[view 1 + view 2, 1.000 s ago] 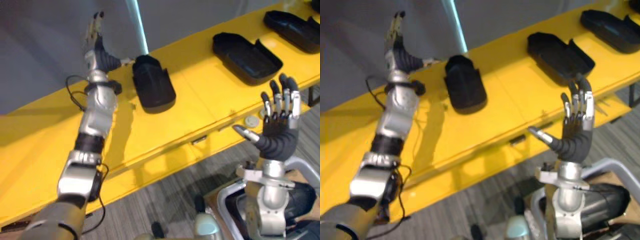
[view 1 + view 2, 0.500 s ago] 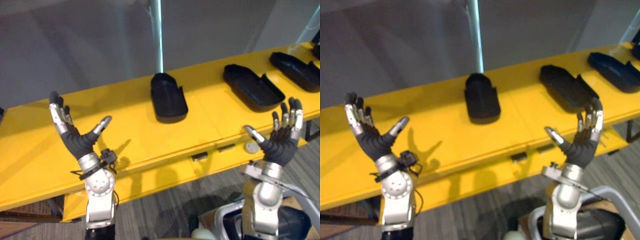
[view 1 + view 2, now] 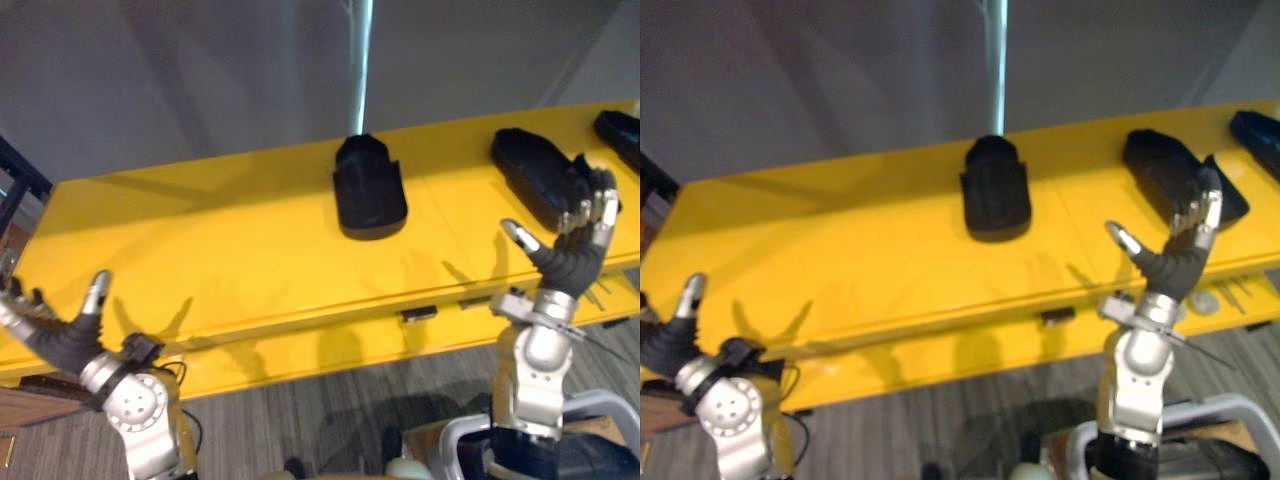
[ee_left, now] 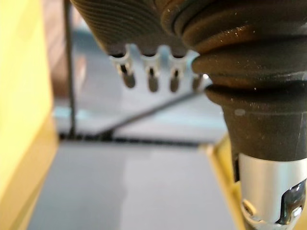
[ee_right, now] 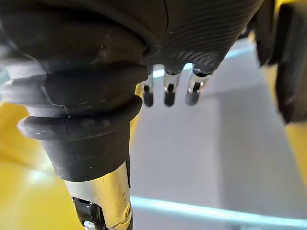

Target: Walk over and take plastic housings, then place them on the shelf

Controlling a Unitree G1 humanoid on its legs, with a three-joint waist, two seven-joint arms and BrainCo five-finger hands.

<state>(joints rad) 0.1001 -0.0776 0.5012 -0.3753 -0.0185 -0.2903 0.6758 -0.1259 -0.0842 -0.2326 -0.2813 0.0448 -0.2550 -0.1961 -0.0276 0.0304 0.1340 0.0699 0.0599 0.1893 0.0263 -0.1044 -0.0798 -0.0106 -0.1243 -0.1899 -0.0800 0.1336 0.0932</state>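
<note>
"Ahead of me: a yellow shelf [image 3: 220, 240] against a grey wall [image 3: 200, 80], grey floor [image 3: 330, 420] below."
"The housings?"
"One black housing [image 3: 370, 190] mid-shelf, a second housing [image 3: 535, 175] partly behind my right hand [image 3: 572, 262]."
"Your hands?"
"Both raised, fingers spread, empty; my left hand [image 3: 55, 340] is low by the front edge."

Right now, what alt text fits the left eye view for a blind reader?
The left hand and right hand are raised open and empty before a long yellow table. A rounded black plastic housing lies mid-table; a longer black housing lies behind the right hand.
</note>
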